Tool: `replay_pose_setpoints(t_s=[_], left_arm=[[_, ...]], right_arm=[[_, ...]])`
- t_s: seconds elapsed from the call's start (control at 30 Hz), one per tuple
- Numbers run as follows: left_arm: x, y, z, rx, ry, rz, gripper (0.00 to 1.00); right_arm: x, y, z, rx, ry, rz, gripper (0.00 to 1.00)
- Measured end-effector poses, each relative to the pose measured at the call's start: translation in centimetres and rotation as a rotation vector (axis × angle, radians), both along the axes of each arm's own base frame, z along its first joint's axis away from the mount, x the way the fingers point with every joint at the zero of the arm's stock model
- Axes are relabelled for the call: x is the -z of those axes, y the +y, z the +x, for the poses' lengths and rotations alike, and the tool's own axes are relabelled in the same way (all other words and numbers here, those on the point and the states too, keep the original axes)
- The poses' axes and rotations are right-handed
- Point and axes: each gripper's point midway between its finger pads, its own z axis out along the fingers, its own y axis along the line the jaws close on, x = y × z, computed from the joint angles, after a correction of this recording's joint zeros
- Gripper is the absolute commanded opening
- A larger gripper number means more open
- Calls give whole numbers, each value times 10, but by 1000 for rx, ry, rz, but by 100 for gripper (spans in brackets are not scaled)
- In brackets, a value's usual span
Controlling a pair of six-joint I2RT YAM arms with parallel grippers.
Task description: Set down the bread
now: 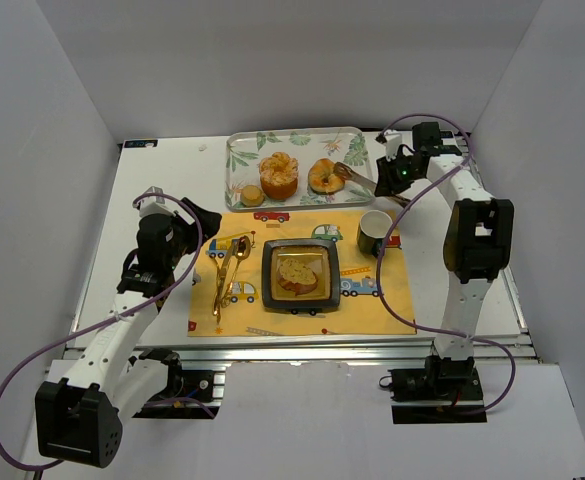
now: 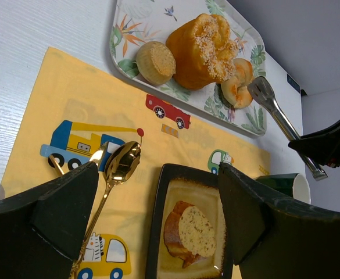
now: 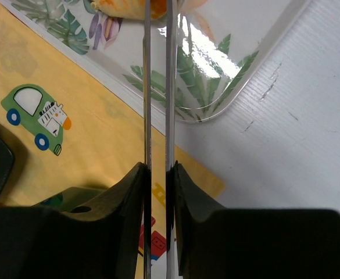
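**Apparently the bread is placed, and the tongs are at the tray**

One slice of bread [image 1: 298,272] lies in the middle of the black plate [image 1: 270,275], on the yellow placemat [image 1: 372,310]. It is well apart from the right jaws and lies well away from the left jaws too, far lower. So I judge the main step as done. What is left, as far as I can see, is only to put down the tongs [image 1: 357,178] or to take one more piece; I cannot tell which.

The right jaws are closed tightly on the two handles of the tongs and press them nearly together. The tips, far ahead of these jaws, are over the tray [image 1: 357,140], just beside a round bun [image 1: 324,176], and carry nothing that I can see. The left jaws stand wide open and empty above the placemat, touching nothing. A golden spoon [image 2: 120,165] lies below them, nearer to their left finger.
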Motion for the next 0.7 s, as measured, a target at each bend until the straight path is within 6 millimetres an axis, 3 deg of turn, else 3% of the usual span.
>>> replay_pose_setpoints(t_s=[0.3,0.53,0.7], left_arm=[[-2,0,1,0,-5,-1,92],[-2,0,0,0,-2,0,92],[-3,0,-1,0,-4,-1,92]], right_arm=[[1,4,-6,-12,21,7,1],[-8,7,-8,-34,18,71,0],[-33,11,-14,-53,-25,123,0]])
